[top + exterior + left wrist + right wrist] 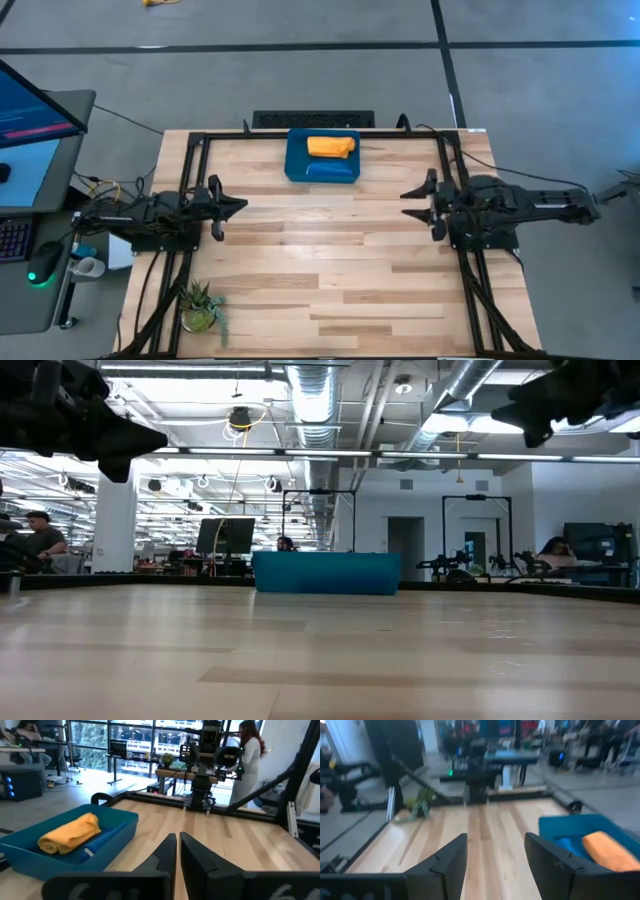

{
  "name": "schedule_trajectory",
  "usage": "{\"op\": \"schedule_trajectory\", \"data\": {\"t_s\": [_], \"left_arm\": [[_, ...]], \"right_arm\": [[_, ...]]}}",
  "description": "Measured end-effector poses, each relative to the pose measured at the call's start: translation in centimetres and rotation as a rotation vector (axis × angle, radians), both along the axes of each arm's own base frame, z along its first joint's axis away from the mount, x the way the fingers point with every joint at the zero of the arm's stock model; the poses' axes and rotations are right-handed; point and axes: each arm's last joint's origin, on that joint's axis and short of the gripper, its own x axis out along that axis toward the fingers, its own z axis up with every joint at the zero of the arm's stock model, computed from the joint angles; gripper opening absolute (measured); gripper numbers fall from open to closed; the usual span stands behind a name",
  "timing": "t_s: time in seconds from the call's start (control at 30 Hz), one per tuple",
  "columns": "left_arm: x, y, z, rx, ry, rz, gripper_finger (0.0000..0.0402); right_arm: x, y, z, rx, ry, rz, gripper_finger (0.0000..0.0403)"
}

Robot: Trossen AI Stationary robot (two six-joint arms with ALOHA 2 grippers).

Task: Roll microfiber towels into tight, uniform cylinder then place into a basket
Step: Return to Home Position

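Observation:
The dark blue basket stands at the table's far middle. Inside it lie two rolled microfiber towels: the yellow-orange one on the far side, the blue one on the near side, both resting on the basket's floor. In the left wrist view the yellow roll lies beside the blue one. My left gripper hovers shut at the table's left side, pointing level toward the right. My right gripper hovers open at the right side, pointing left. Both hold nothing.
A small potted plant stands at the near left corner. A black bar lies just beyond the table's far edge. A black frame borders the wooden top. People show in the room beyond.

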Motion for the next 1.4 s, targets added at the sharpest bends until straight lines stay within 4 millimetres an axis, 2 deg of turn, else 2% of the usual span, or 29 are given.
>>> {"op": "schedule_trajectory", "data": {"t_s": [0.17,0.3,0.43,0.67,0.8,1.4], "left_arm": [[0.0,0.0,0.0,0.022,0.005,-0.004,0.0011],[0.0,0.0,0.0,0.051,0.011,-0.003,0.0011],[0.2,0.0,-0.6,0.028,-0.017,-0.004,0.0011],[0.4,0.0,-0.9,0.011,-0.034,-0.005,0.0011],[0.4,0.0,-0.9,0.007,-0.035,-0.005,0.0011],[0.4,0.0,-0.9,-0.029,-0.042,-0.004,0.0011]], "right_arm": [[-1.9,-0.1,-1.1,0.0,-0.109,-0.024,0.0219],[-2.8,-0.1,-2.5,-0.005,-0.167,-0.024,0.0219],[-2.4,-0.1,-4.1,-0.003,-0.141,-0.024,0.0219],[-1.7,-0.1,-5.3,0.002,-0.158,-0.024,0.0219],[-1.2,-0.1,-7.3,0.039,-0.147,-0.027,0.0219],[-1.0,0.0,-7.7,0.044,-0.135,-0.02,0.0219]]}}
